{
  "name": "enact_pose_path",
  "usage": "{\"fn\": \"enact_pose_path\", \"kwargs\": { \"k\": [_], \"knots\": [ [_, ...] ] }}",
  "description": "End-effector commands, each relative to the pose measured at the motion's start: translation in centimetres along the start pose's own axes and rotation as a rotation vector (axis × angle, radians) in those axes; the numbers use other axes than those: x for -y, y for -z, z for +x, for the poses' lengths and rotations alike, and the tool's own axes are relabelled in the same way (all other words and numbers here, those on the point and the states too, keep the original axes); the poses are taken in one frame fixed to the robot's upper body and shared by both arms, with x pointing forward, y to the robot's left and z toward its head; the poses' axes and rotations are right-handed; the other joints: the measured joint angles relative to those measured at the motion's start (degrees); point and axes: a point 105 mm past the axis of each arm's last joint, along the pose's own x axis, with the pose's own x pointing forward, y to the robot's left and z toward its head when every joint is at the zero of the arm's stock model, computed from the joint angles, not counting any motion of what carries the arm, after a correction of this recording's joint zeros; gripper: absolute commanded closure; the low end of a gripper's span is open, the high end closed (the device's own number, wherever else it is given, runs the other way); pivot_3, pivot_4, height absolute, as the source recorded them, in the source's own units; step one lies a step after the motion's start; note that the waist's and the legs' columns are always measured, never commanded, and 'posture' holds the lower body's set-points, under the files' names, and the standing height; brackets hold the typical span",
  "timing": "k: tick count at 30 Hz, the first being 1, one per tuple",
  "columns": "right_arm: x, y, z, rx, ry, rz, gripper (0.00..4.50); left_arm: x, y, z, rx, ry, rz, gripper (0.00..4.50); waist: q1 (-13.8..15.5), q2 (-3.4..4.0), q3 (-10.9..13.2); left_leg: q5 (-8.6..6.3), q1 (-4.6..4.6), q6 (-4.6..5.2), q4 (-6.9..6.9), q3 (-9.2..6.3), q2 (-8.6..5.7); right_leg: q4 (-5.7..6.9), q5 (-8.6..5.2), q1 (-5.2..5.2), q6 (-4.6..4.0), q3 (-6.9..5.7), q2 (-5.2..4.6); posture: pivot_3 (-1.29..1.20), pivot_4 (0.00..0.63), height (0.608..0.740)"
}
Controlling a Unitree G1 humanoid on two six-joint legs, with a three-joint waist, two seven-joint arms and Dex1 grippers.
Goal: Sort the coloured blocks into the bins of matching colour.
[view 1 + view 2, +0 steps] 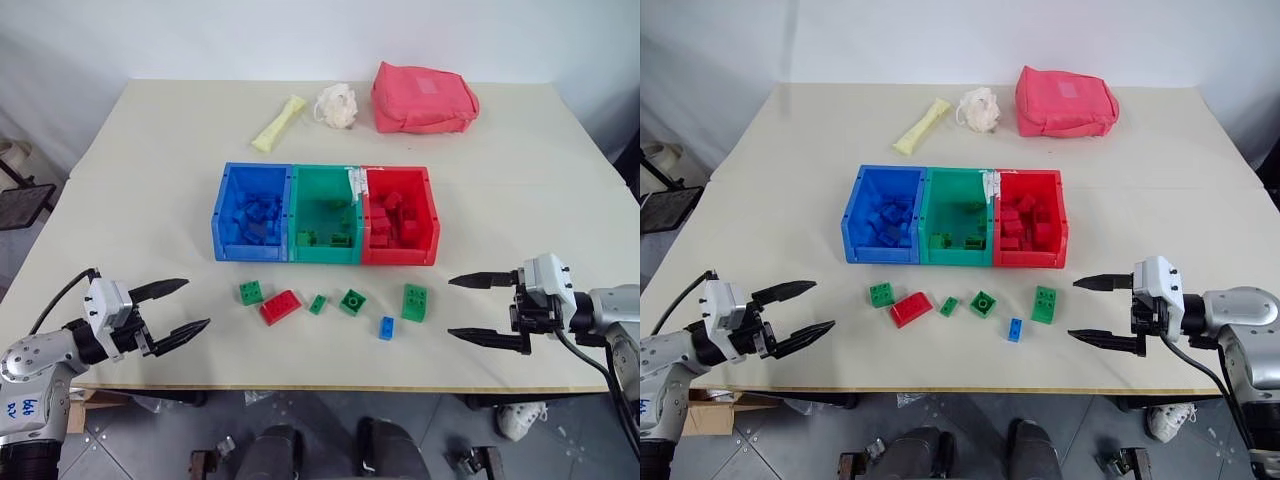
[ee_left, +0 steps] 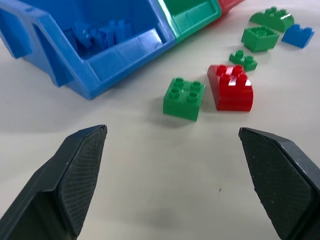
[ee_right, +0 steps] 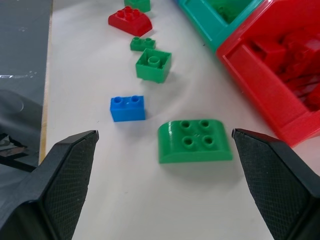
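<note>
- The left wrist view is showing, close up, the studs of a square green brick [image 2: 184,98] lying just beside a red curved-top brick [image 2: 231,87], detail the head views are giving only as small shapes.
- The right wrist view is showing a green curved-top brick [image 3: 195,140] with four studs lying near the red bin's [image 3: 270,95] front wall, and a small blue brick [image 3: 128,108] beside it.
- The head views are taking in the whole cream table [image 1: 140,200], standing before a white wall on a grey tiled floor.
- The three joined bins are sitting mid-table: the blue bin [image 1: 222,215] is holding a heap of blue bricks, the green bin [image 1: 296,215] is holding a few green ones along its front wall, and the red bin is holding a pile of red bricks.
- Six loose bricks are lying in a row on the table just in front of the bins; the remaining two are a tiny green brick [image 1: 317,304] and a green square with one open stud [image 1: 352,301].
- Behind the bins, a yellow stick [image 1: 278,123], a white puff [image 1: 337,105] and a pink-red pouch [image 1: 424,97] are lying near the far edge.
- The left gripper [image 1: 175,311] is hovering well to the left of the row, fingers spread wide and gripping nothing.
- The right gripper [image 1: 475,308] is hovering to the right of the row, fingers likewise spread and empty.
</note>
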Motion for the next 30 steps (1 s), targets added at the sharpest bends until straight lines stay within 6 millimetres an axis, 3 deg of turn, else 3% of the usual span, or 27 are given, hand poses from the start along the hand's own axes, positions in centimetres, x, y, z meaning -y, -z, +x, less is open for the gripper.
{"fn": "enact_pose_path", "kwargs": {
  "k": [1,9,20,27,30],
  "knots": [
    [0.4,-0.7,0.0,0.007,0.014,-0.025,0.00,-0.2,-0.9,-0.1,0.029,-0.011,0.015,0.01,0.0,0.00,0.0,0.00,0.00,0.00,0.00,0.00,0.00,0.00,0.00,0.00,0.00,0.00,0.00,0.00,0.150,0.740],
    [0.7,0.4,-0.5,-0.172,0.025,0.029,0.00,1.4,-2.0,1.5,0.083,0.111,-0.034,0.01,0.1,0.02,0.0,0.00,-0.02,0.00,0.01,-0.03,-0.01,0.00,0.00,0.00,0.00,-0.01,-0.02,0.00,0.150,0.740],
    [-0.8,1.6,-6.1,-0.288,0.113,0.084,0.00,1.9,-1.3,2.1,0.065,0.199,-0.016,0.01,0.3,0.02,0.0,0.00,-0.02,0.00,0.01,-0.05,-0.02,-0.04,0.00,0.08,0.00,-0.20,0.01,0.00,0.150,0.740],
    [-1.8,0.7,-4.3,-0.258,0.059,0.067,0.00,2.5,-1.3,2.0,0.066,0.212,-0.012,0.01,0.0,0.04,0.0,0.00,0.08,0.00,0.01,0.12,0.06,0.01,0.00,0.05,0.00,-0.20,0.05,0.00,0.150,0.740],
    [-2.8,-0.4,-0.3,-0.222,-0.050,0.049,0.00,3.1,-1.4,1.8,0.072,0.213,-0.024,0.01,-0.1,0.04,0.0,0.00,0.06,0.00,0.01,0.08,0.05,-0.04,0.00,0.06,0.00,-0.13,0.02,0.00,0.150,0.740]
  ]
}}
